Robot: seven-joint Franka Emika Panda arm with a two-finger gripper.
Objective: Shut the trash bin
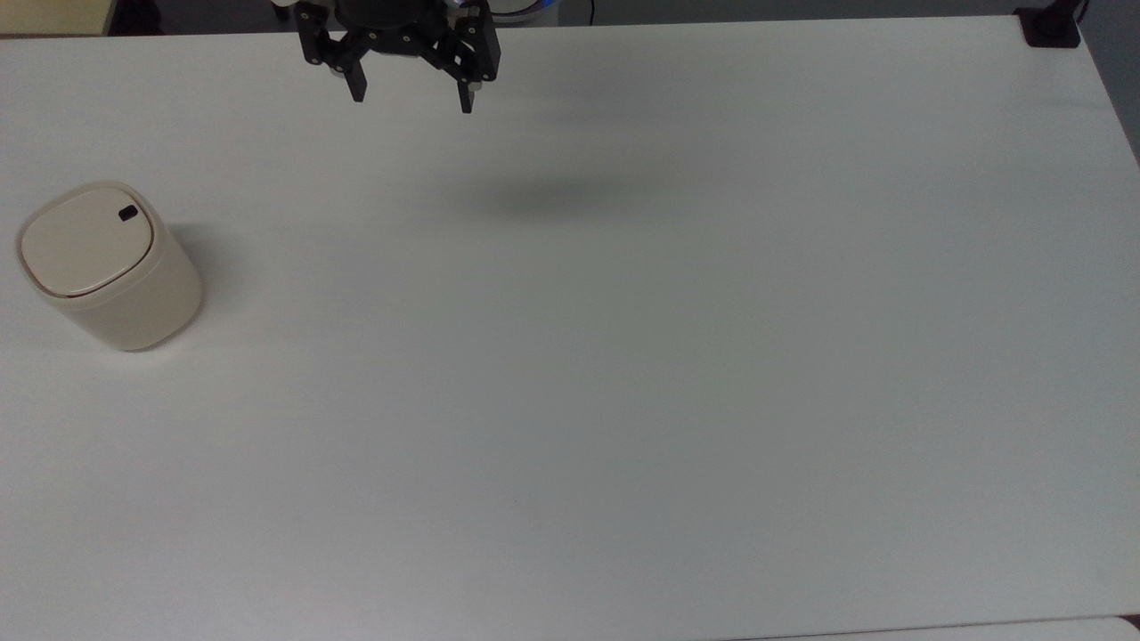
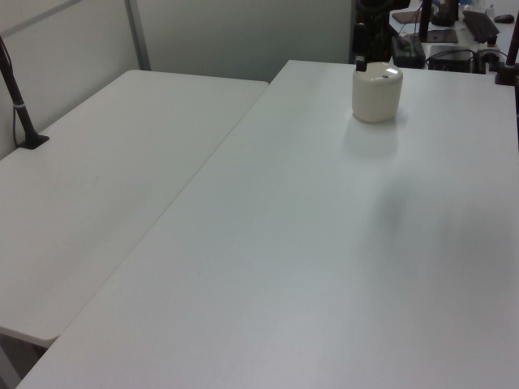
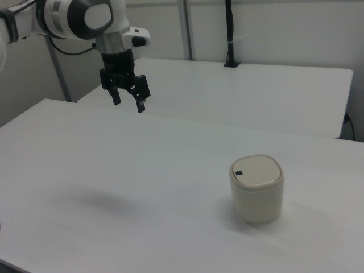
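Right, status from my side:

bin: trash bin sits upright on the white table, far over at the top view's left edge; in the right view it stands at the right, near the front.

lid: lid lies flat and flush on the rim, black button at its corner. Looks shut to me (judgement, no gap visible in the top view or the right view).

claw: my gripper hangs above the table by its far edge in the top view, well apart from the bin. Fingers spread wide, nothing between them.

step: I judge the closing done, or at most a final check press is left.

how to do it well: if I do press, come down vertically over the lid's middle, fingers together first so one flat tip pushes. Keep off the button, which I guess releases the lid. Push gently; the bin looks light and could skid or tip from a sideways shove.

writing: no brand, label or text readable on the bin, table or my arm.
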